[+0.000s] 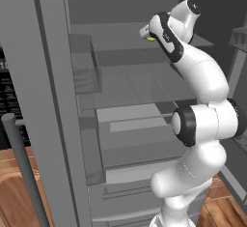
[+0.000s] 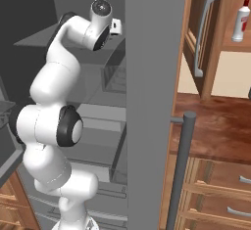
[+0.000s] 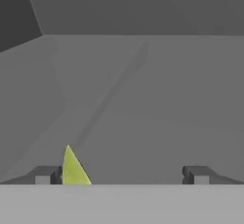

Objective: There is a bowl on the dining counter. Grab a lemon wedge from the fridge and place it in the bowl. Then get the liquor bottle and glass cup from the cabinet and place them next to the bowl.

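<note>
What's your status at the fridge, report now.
Gripper open, jaws wide, reaching onto a fridge shelf. Lemon wedge on the shelf beside one fingertip, not gripped. Nothing between jaws and wedge.

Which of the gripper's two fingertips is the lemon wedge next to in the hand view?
The left-hand fingertip: the lemon wedge sits right beside it, far from the other fingertip.

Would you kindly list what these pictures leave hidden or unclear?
- Lemon wedge: hand view, its base is cut off at the bottom; whether it touches the near fingertip is unclear.
- Left base view: the wrist hides all but a sliver of the wedge.
- Fridge shelves: right base view, the door and arm hide them.
</note>
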